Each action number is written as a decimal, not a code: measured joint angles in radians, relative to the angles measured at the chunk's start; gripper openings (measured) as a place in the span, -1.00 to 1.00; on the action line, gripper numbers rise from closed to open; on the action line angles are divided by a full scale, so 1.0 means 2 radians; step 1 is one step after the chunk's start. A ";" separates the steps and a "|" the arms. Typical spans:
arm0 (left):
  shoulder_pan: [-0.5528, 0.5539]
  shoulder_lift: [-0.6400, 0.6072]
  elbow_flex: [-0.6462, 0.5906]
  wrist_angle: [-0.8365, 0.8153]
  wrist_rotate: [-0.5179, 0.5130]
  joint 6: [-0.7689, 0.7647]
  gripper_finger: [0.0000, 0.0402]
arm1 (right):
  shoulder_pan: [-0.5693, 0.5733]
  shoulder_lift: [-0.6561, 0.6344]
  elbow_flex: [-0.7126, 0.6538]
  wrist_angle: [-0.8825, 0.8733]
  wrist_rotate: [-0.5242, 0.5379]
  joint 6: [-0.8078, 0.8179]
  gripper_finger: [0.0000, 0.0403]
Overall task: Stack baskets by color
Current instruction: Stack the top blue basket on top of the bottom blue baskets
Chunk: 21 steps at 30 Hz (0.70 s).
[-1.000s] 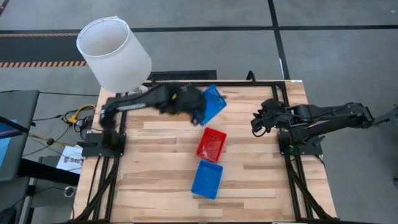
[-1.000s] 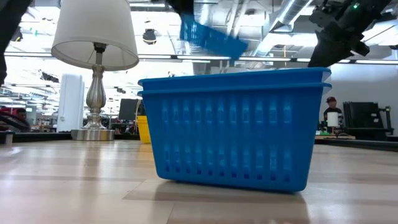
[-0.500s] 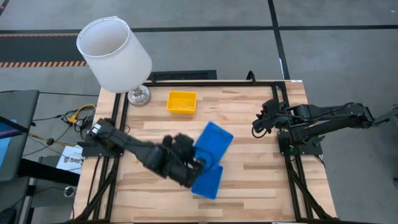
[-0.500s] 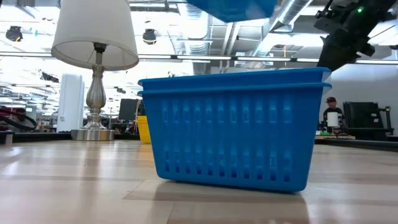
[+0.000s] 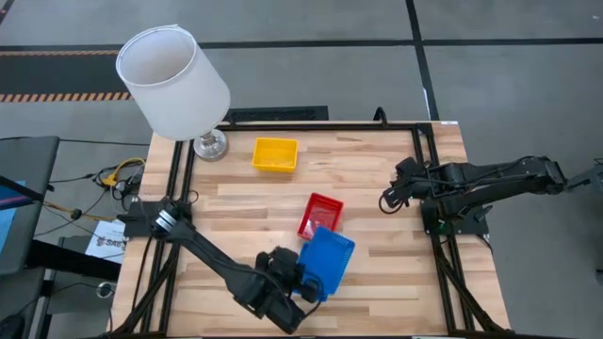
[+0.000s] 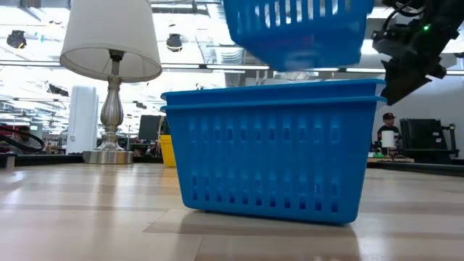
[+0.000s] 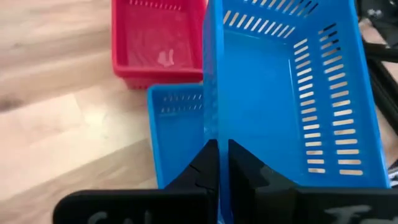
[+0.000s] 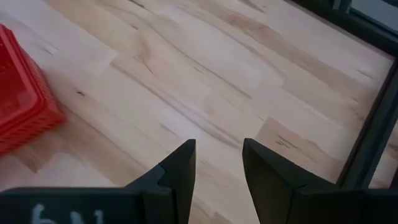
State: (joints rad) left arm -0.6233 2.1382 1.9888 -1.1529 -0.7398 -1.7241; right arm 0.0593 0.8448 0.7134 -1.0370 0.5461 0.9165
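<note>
My left gripper [image 5: 303, 282] is shut on a blue basket [image 5: 327, 256] and holds it in the air over a nested blue pair [image 6: 272, 152] that stands on its base near the table's front edge. A red basket [image 5: 320, 215] sits just beyond them at mid-table. Farther back a yellow basket [image 5: 275, 154] rests beside the lamp. At the right edge my right gripper [image 5: 389, 198] hangs open over bare wood [image 8: 217, 163], and the red basket [image 8: 18, 112] shows at the side of its wrist view. My left gripper pinches one side wall [image 7: 211, 127] of the blue basket at its rim, one finger inside the basket and one outside. The fingers slant down from the table's near left side. The basket hangs open side up, slightly tilted, clear of the blue pair [image 7: 177, 130] below.
A big white lamp [image 5: 174, 83] stands on its metal foot at the far left corner. Black frame rails [image 5: 429, 169] run along both table sides. Bare wood lies to the left of the baskets and along the right half.
My left gripper has swung from the far side near the lamp toward the near edge and down, rolling its wrist. It has carried the blue basket over the red one to just above the blue pair. The yellow basket, hidden by the arm before, shows now.
</note>
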 joint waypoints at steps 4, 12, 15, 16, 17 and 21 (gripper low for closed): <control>-0.003 0.015 -0.002 -0.009 0.000 -0.033 -1.00 | 0.000 0.000 -0.001 -0.001 0.000 -0.002 -0.22; -0.006 0.037 -0.006 -0.011 0.025 -0.085 -1.00 | 0.000 0.000 -0.001 -0.002 0.000 -0.016 -0.22; -0.006 0.039 -0.009 -0.006 0.047 -0.092 -1.00 | 0.000 0.000 -0.001 -0.003 0.000 -0.017 -0.22; -0.006 0.040 -0.009 -0.001 0.049 -0.093 -1.00 | 0.000 0.000 -0.001 -0.003 0.000 -0.018 -0.22; -0.006 0.041 -0.010 0.000 0.050 -0.097 -1.00 | 0.000 0.000 -0.001 -0.003 0.001 -0.018 -0.22; -0.007 0.041 -0.010 0.001 0.069 -0.102 -1.00 | -0.001 0.000 -0.001 -0.002 0.001 -0.020 -0.22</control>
State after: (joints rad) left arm -0.6373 2.2211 1.9682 -1.1507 -0.6012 -1.9277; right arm 0.0582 0.8451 0.7105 -1.0417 0.5478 0.8769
